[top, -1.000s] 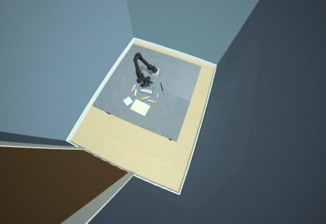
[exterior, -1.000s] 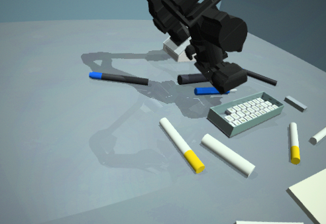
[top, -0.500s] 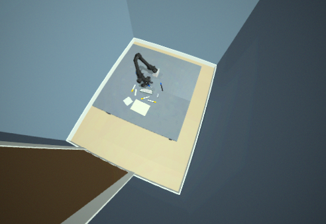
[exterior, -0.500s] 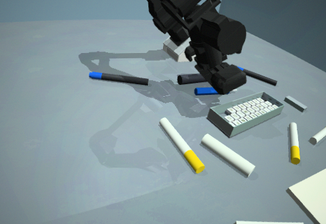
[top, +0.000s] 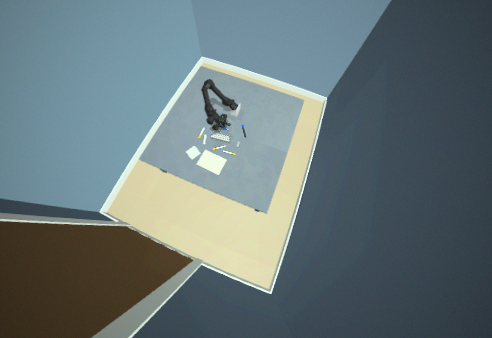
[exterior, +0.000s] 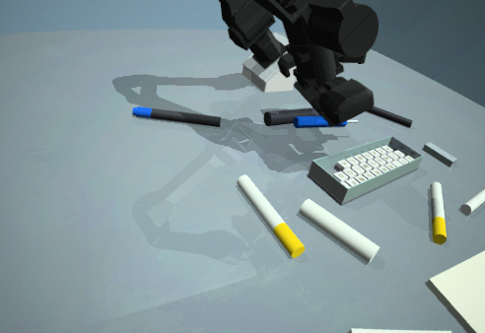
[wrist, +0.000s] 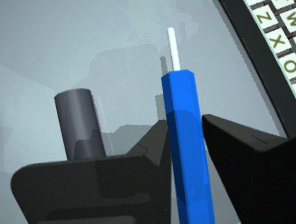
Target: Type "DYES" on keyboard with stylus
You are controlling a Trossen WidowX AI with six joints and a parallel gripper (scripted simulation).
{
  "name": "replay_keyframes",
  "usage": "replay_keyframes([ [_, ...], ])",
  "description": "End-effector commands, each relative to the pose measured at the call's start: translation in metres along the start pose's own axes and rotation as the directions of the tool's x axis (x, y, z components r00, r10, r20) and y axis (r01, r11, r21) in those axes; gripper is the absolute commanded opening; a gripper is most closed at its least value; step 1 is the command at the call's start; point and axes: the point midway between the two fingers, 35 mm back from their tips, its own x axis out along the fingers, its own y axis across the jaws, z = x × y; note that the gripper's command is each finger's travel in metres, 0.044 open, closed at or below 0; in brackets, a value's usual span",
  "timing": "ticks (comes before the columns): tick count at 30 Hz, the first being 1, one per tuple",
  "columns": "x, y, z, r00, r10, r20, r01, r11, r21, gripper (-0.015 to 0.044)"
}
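The stylus is a blue stick with a thin white tip. It is held low over the grey desk, just behind the keyboard. My gripper is down over it, and both black fingers press against the blue shaft. The white tip points away from the wrist. The keyboard is a small grey-green tray of white keys; its edge with keys Z and X shows at the wrist view's top right.
A dark grey cylinder lies right beside the stylus. A black pen with a blue cap, white and yellow markers, a white stick, a grey block and paper sheets lie around.
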Motion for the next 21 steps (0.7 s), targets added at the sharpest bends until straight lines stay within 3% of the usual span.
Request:
replay_keyframes([
  [1, -0.016, -0.001, 0.008, 1.0, -0.005, -0.001, 0.005, 1.0, 0.003, 0.0],
  [7, -0.019, -0.002, 0.011, 1.0, -0.005, 0.008, 0.005, 1.0, 0.021, 0.0],
  [21, -0.034, -0.027, 0.012, 0.995, 0.057, 0.088, -0.094, 0.851, 0.516, 0.0],
])
